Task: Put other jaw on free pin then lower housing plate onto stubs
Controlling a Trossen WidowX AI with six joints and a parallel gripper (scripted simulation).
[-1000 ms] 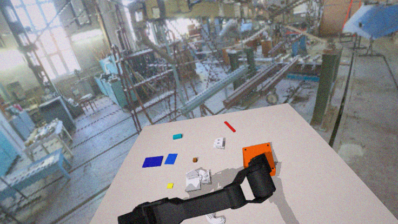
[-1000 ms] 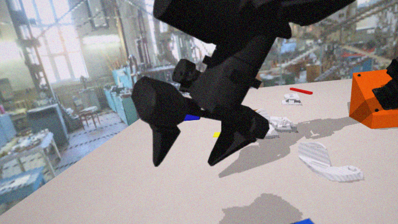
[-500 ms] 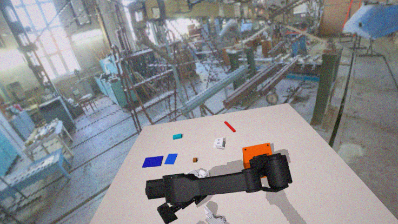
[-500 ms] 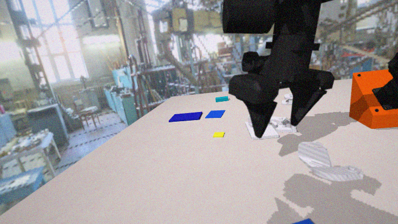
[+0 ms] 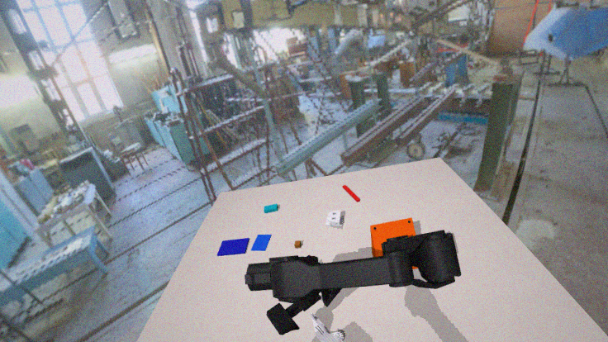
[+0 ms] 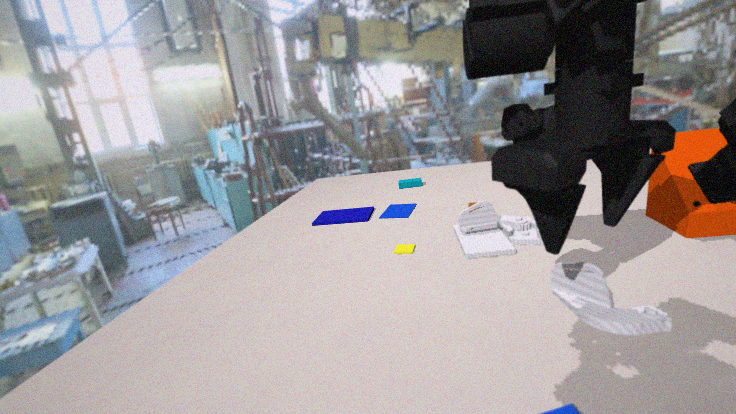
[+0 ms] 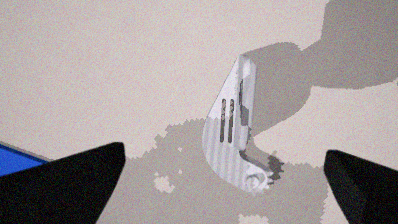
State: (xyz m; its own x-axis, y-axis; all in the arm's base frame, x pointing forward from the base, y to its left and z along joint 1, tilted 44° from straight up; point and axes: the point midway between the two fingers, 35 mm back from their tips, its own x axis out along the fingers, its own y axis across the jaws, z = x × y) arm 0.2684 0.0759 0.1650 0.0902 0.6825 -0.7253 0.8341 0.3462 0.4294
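Note:
The loose white jaw (image 5: 325, 331) (image 6: 584, 290) (image 7: 222, 132) lies on the table, its toothed round end toward the bottom in the wrist view. My gripper (image 6: 582, 238) (image 7: 222, 156) is open and empty above it, with the jaw between the fingertips in the wrist view but below them. The white base (image 6: 488, 247) lies on the table in the exterior view, with a ribbed curved white piece (image 6: 477, 218) on it; its pins cannot be made out. The arm hides the base in the top view. A small white plate with dark openings (image 5: 334, 218), apparently the housing plate, lies farther back.
An orange block (image 5: 391, 234) (image 6: 707, 221) stands beside the arm. Dark blue (image 5: 233, 247) (image 6: 343, 216) and lighter blue (image 5: 261, 242) (image 6: 398, 211) flat pieces, a yellow piece (image 6: 405, 249), a teal block (image 5: 270, 208) (image 6: 410, 183), a brown cube (image 5: 297, 244) and a red bar (image 5: 351, 192) lie around.

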